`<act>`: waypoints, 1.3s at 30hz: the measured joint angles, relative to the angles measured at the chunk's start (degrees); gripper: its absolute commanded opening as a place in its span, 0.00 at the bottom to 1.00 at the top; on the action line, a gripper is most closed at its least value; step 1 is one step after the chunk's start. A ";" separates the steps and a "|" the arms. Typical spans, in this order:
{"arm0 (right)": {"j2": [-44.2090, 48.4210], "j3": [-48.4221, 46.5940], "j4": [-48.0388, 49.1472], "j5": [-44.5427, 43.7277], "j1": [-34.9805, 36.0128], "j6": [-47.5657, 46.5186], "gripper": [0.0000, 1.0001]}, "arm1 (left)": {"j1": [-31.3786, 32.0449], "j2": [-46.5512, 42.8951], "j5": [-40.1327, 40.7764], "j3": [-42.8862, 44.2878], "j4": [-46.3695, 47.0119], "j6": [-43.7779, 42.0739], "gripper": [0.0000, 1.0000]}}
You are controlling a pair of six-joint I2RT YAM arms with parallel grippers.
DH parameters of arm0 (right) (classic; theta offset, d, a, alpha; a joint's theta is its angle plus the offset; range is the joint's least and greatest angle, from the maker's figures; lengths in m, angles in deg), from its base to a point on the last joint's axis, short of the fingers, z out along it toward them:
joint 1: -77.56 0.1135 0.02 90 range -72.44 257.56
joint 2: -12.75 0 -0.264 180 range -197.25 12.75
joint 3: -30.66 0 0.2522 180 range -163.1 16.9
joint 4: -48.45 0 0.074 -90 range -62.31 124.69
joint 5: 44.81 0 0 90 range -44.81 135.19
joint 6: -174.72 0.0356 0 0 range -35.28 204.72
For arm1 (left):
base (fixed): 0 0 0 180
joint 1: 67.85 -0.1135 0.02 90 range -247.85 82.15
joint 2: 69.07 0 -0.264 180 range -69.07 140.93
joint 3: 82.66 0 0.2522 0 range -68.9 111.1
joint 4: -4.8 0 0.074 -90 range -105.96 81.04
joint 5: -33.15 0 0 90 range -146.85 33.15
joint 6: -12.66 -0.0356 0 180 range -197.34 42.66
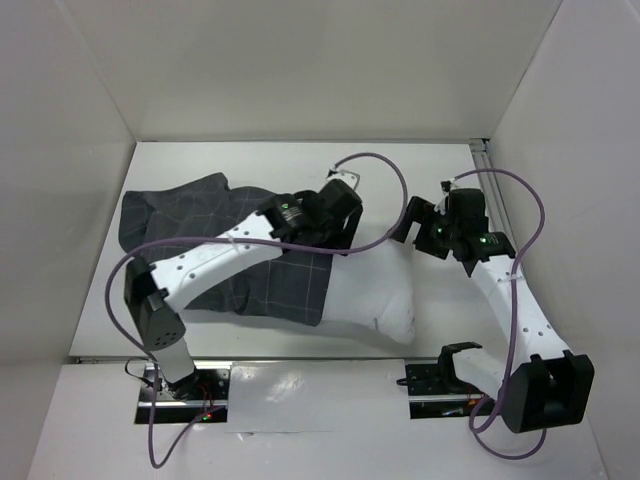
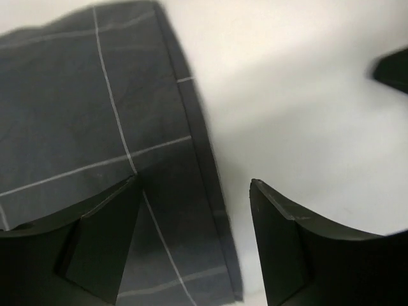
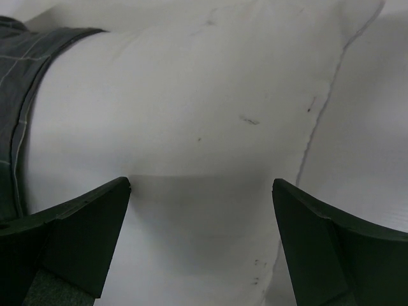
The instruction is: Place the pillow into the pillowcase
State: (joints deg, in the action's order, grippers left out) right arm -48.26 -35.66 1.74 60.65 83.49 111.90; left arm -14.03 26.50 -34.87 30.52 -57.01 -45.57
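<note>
The white pillow (image 1: 372,290) lies across the table, its left part inside the dark grey checked pillowcase (image 1: 185,215) and its right end bare. My left gripper (image 1: 345,200) hovers at the case's mouth. In the left wrist view its jaws (image 2: 194,183) stand apart, and the hem of the pillowcase (image 2: 76,108) runs between them over the pillow (image 2: 287,115) without either finger pinching it. My right gripper (image 1: 415,222) is open at the pillow's far right side. Its wrist view shows the gripper (image 3: 201,182) wide apart just above the pillow (image 3: 204,95), with the pillowcase (image 3: 16,70) at the left edge.
White walls enclose the table on the left, back and right. A metal rail (image 1: 481,150) runs up the back right corner. Purple cables (image 1: 375,160) loop over both arms. The table's front edge (image 1: 300,358) lies just below the pillow.
</note>
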 measured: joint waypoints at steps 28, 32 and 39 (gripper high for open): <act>3.54 18.08 29.97 8.98 9.42 21.70 0.00 | -0.20 16.13 -25.55 20.83 -7.76 -1.84 0.00; 4.26 18.08 29.79 3.65 9.53 21.79 0.00 | -2.45 17.81 -31.87 23.15 -7.72 -1.77 0.02; 6.51 15.17 23.43 -1.70 10.43 19.10 0.95 | -9.44 17.40 -32.46 26.86 -6.67 -4.48 0.79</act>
State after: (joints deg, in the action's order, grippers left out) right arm -41.75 -20.49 25.17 58.95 93.92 131.01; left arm -23.47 43.90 -67.33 57.38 -63.68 -50.06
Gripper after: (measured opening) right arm 0.722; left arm 0.680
